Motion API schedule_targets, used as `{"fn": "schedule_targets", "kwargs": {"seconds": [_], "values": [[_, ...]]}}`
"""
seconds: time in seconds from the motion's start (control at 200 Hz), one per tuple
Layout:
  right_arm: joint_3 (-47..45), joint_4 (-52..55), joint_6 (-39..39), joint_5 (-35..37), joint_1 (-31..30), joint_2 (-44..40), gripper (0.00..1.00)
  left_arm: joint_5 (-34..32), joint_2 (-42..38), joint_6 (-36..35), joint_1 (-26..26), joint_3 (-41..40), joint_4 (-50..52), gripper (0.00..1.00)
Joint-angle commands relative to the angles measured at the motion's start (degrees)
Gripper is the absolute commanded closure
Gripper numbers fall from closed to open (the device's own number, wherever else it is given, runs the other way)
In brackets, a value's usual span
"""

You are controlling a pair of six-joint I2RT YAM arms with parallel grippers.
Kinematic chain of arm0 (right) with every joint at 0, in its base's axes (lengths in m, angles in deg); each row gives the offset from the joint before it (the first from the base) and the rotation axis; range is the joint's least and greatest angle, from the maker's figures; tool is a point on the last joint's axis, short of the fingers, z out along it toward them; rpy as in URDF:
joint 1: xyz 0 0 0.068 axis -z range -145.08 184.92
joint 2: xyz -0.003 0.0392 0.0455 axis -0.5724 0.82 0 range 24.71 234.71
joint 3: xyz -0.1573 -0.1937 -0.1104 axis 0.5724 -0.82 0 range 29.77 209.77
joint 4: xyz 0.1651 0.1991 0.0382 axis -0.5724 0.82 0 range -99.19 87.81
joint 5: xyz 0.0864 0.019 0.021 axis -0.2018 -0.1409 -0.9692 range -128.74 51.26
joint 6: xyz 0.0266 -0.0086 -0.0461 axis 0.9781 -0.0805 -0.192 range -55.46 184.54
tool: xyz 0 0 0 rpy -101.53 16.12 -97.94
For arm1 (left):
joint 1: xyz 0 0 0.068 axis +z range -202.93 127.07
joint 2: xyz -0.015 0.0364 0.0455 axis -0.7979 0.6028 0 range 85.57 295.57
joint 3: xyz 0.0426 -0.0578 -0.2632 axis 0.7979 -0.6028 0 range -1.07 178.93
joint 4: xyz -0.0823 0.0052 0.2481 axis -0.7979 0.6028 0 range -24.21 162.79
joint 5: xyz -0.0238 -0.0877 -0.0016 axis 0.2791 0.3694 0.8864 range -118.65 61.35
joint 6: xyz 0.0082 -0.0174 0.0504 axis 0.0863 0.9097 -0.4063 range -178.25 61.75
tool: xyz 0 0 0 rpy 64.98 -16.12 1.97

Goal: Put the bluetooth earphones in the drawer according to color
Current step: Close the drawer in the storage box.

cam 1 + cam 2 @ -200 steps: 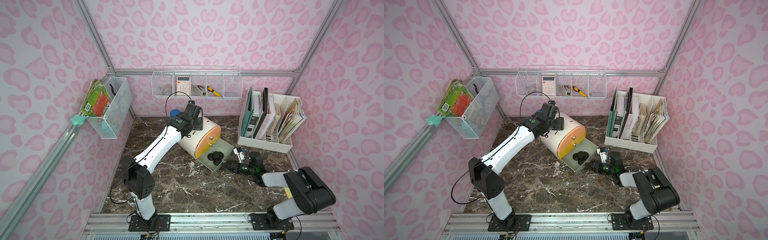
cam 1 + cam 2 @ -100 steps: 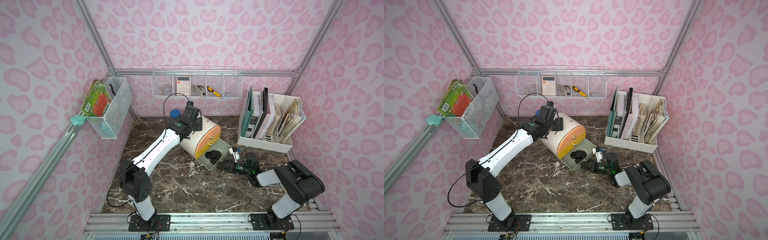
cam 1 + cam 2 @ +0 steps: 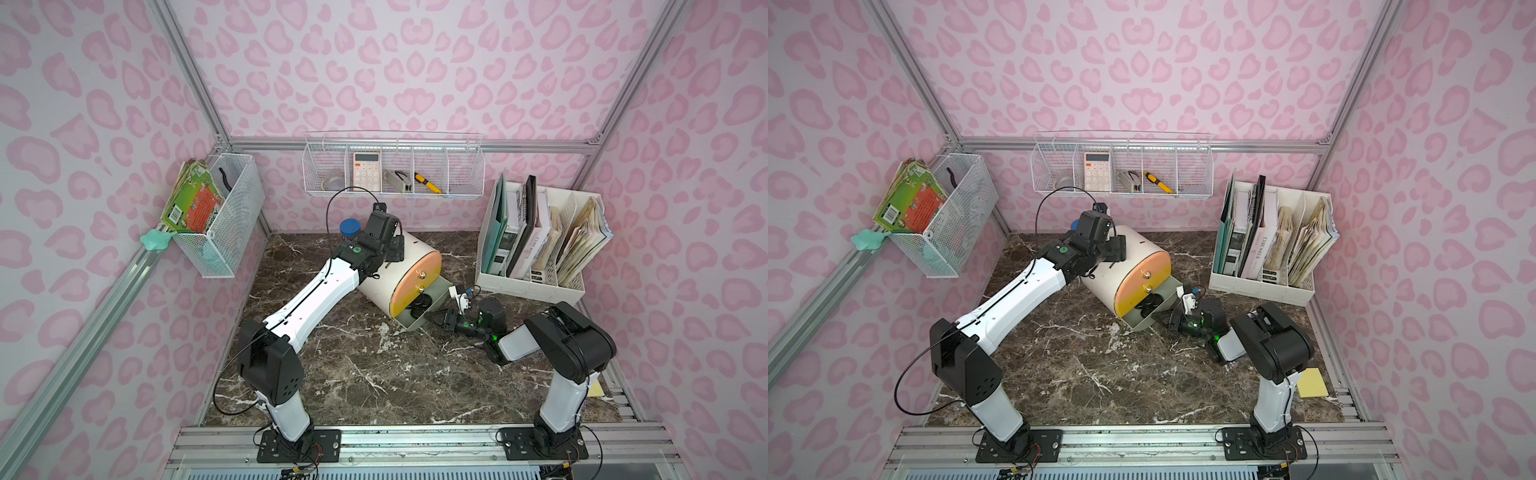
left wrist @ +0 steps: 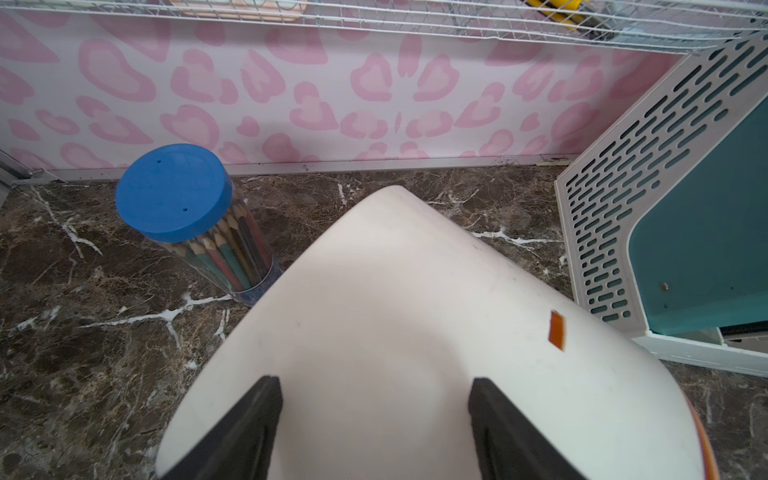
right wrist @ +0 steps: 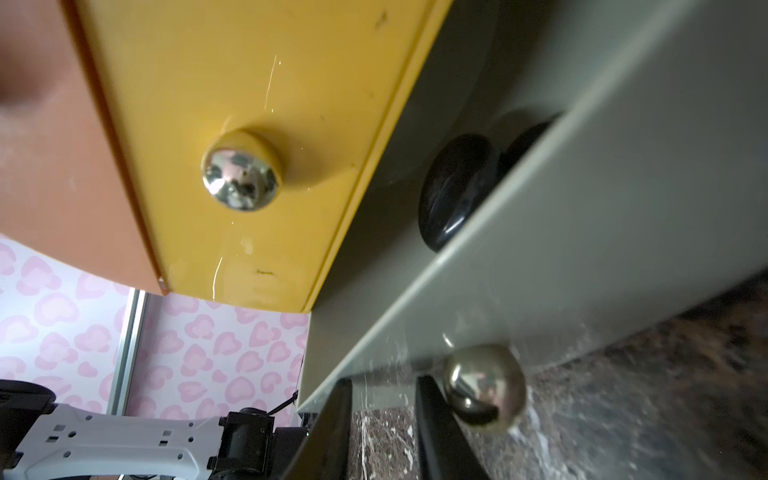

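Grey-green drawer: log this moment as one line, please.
grey-green drawer: part open, black earphones inside | right gripper: jaws narrow, empty, at drawer front beside knob | left gripper: open, on cabinet top

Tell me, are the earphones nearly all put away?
Nearly, probably. Done: black oval earphone cases lie in the open grey-green drawer of the white barrel cabinet; its peach drawer and yellow drawer are shut. In hand: the right gripper is at the open drawer's front beside its metal knob; the left gripper rests open on the cabinet. Left: shutting it. No loose cases show.
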Motion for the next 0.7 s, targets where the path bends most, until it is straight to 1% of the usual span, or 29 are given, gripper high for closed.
{"fn": "schedule_targets", "kwargs": {"seconds": [0.0, 0.22, 0.455, 0.555, 0.695], "values": [[1.77, -4.13, 2.02, 2.64, -0.37, 2.12, 0.71, 6.86, 1.30, 2.18, -0.02, -0.74, 11.29, 0.24], [6.35, -1.70, 1.34, 6.42, -1.60, 5.74, 0.73, 8.04, 1.16, 2.11, -0.09, -0.80, 11.31, 0.24], [9.55, -1.79, 2.47, 9.98, -2.79, 7.82, 0.73, 9.66, 0.76, 1.76, -0.28, -0.95, 11.51, 0.24], [9.63, -1.32, 2.29, 10.10, -2.94, 6.78, 0.73, 9.68, 0.51, 1.76, -0.48, -1.04, 11.56, 0.24], [6.52, 1.07, 0.63, 11.04, -2.87, 2.54, 0.73, 8.88, -0.01, 1.78, -0.54, -1.43, 11.67, 0.24]]}}
